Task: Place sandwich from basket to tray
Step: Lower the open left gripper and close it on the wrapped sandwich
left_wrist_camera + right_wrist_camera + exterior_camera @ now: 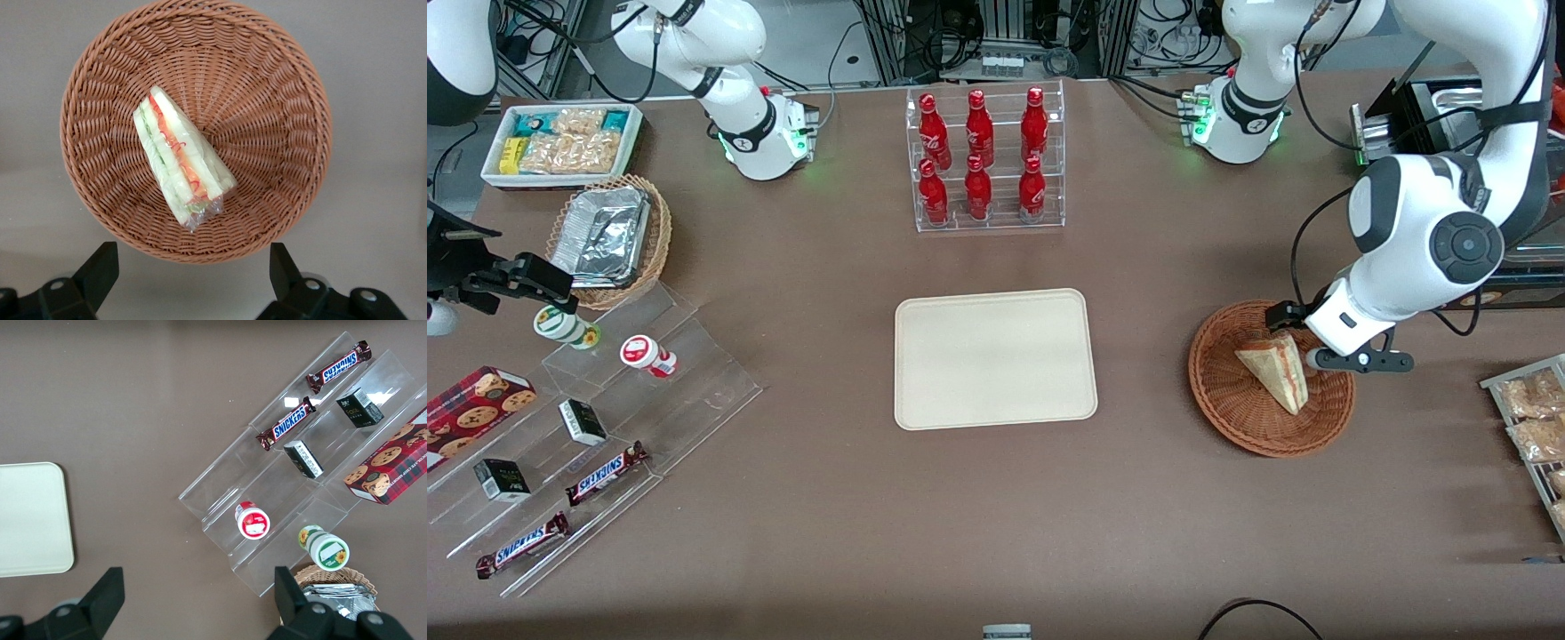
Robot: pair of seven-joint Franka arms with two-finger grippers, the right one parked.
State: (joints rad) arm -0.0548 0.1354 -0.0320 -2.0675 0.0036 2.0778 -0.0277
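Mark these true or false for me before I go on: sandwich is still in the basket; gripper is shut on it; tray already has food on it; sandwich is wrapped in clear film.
1. The sandwich lies in the basket. True.
2. The gripper is shut on the sandwich. False: it hangs open above the basket, its fingers spread and touching nothing.
3. The tray has food on it. False: it holds nothing.
4. The sandwich is wrapped in clear film. True.
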